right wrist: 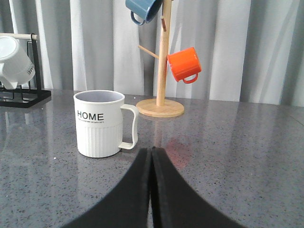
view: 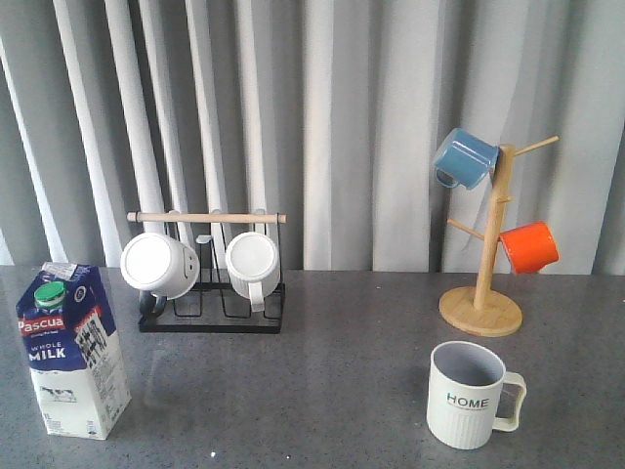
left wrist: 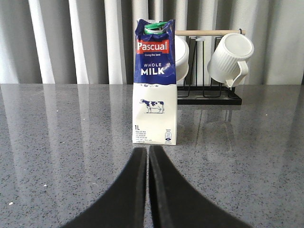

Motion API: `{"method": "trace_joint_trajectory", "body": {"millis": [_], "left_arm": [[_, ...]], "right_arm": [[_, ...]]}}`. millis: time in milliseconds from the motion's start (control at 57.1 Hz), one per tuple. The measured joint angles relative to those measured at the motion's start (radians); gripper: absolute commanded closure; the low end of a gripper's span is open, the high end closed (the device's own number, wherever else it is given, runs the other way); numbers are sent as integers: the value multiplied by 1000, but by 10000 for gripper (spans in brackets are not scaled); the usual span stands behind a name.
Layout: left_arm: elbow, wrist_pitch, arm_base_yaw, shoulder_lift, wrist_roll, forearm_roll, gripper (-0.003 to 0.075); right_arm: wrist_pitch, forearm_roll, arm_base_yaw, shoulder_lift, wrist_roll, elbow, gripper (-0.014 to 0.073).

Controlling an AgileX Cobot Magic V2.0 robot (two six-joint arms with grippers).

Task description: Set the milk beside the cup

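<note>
The milk (view: 72,350), a tall blue-and-white Pascual carton with a green cap, stands upright at the table's front left. It also shows in the left wrist view (left wrist: 155,81), straight ahead of my left gripper (left wrist: 147,151), which is shut, empty and short of the carton. The cup (view: 469,394), an off-white ribbed mug lettered "HOME", stands at the front right with its handle to the right. In the right wrist view the cup (right wrist: 100,123) sits ahead and to one side of my right gripper (right wrist: 152,151), which is shut and empty. Neither gripper shows in the front view.
A black wire rack (view: 211,311) with a wooden bar holds two white mugs (view: 158,264) at the back left. A wooden mug tree (view: 481,306) at the back right carries a blue mug (view: 465,157) and an orange mug (view: 528,246). Grey curtains hang behind.
</note>
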Motion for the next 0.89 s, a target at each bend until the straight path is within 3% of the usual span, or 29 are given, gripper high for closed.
{"method": "trace_joint_trajectory", "body": {"millis": [210,315,402,507,682,892], "left_arm": [[0,-23,0,0,-14,-3,727],[-1,-161,0,0,-103,-27,727],[-23,-273,0,0,-208,-34,727],[-129,-287,0,30,-241,-36,727],[-399,-297,0,375,-186,-34,727],[-612,-244,0,827,-186,-34,727]], "right_arm": [[-186,25,0,0,59,0,602],[-348,59,0,0,164,-3,602],[-367,46,0,0,195,-44,602],[-310,-35,0,43,204,-147,602],[-156,-104,0,374,204,-313,602],[-206,-103,0,740,206,-418,602]]}}
